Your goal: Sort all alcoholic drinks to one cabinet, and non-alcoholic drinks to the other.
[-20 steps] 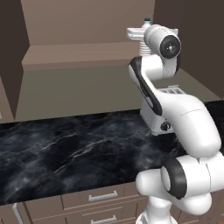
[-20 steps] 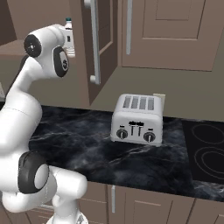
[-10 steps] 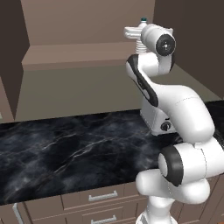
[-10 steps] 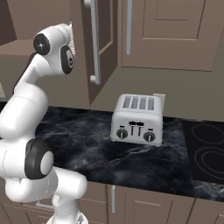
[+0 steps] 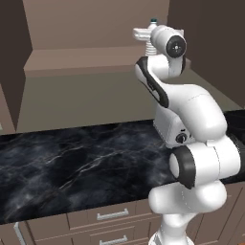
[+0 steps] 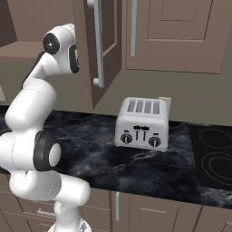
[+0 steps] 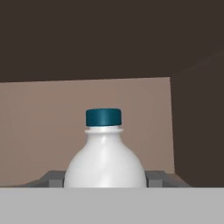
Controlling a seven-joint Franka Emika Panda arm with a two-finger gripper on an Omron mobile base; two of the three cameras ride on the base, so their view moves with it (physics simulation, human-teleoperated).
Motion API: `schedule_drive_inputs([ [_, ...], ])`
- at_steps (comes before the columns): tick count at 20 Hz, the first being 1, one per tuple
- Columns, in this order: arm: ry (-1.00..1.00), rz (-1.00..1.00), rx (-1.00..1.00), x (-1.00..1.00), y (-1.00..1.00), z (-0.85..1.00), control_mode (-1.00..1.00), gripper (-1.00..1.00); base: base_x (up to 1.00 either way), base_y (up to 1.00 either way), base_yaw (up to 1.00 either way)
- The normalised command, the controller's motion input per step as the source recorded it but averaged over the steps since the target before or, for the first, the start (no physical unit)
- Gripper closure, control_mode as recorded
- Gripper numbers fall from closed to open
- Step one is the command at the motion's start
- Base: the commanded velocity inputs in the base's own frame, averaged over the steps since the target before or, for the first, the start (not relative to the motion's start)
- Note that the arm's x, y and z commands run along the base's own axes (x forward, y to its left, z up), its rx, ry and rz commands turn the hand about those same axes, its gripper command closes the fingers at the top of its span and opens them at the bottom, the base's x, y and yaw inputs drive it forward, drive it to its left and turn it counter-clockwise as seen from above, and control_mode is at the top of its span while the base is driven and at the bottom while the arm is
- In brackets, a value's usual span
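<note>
Brown kitchen cabinets are seen above a black marbled worktop, on which a silver four-slot toaster stands. A small white plastic bottle with a blue cap is held upright, raised before the open cabinet shelf, the jaws clamped on its sides.

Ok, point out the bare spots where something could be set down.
Free: the black marble counter left of the white arm, and the brown cabinet shelf above it. Tighter: the silver four-slot toaster takes the counter before the black stovetop.
</note>
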Motion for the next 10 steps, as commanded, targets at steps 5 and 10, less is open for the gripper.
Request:
schedule_drive_inputs([
  [5, 0.0, 0.0, 0.0, 0.3, 0.0, -0.14, -1.0, 1.0, 0.0, 0.0, 0.0],
  [10, 0.0, 0.0, 0.0, 0.29, 0.0, -0.15, -1.0, 1.0, 0.0, 0.0, 0.0],
])
